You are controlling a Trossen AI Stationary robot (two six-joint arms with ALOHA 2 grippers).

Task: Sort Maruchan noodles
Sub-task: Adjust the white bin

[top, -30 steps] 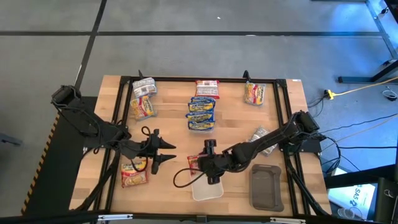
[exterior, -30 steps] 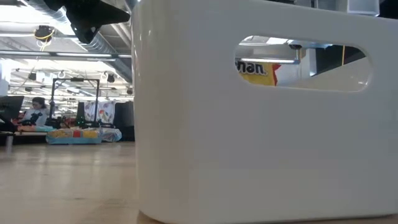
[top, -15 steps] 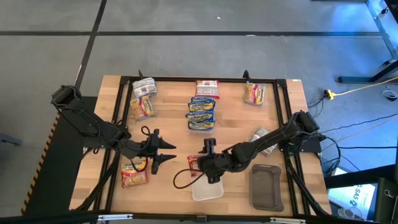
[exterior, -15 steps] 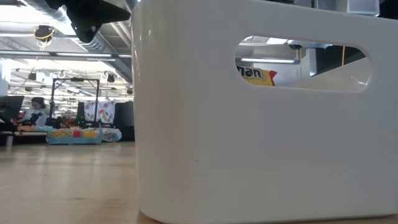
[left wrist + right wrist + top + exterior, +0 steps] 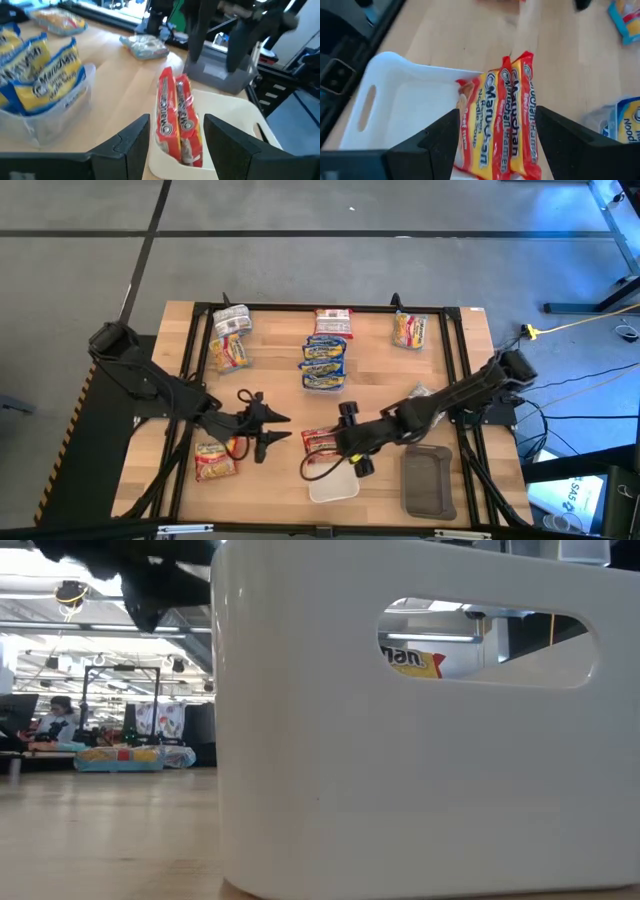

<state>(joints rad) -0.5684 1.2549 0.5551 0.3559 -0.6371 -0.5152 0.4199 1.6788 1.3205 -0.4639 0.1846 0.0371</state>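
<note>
We see the right end effector (image 5: 353, 458) poised, fingers apart and empty, over red Maruchan noodles (image 5: 497, 125) standing on edge inside the white tray; we judge the next move is drawing this arm away. The left end effector (image 5: 268, 430), also parted and holding nothing, hovers above the bench (image 5: 280, 370) nearby, facing the tray.

My wooden desk (image 5: 370, 370) stands on a grey floor (image 5: 300, 265) crossed by dark seams. Level across it, a big hall opens behind: bright ceiling light strips (image 5: 60, 584), pipes overhead, dark frames, and a person (image 5: 58, 710) seated far off at another bench.
</note>
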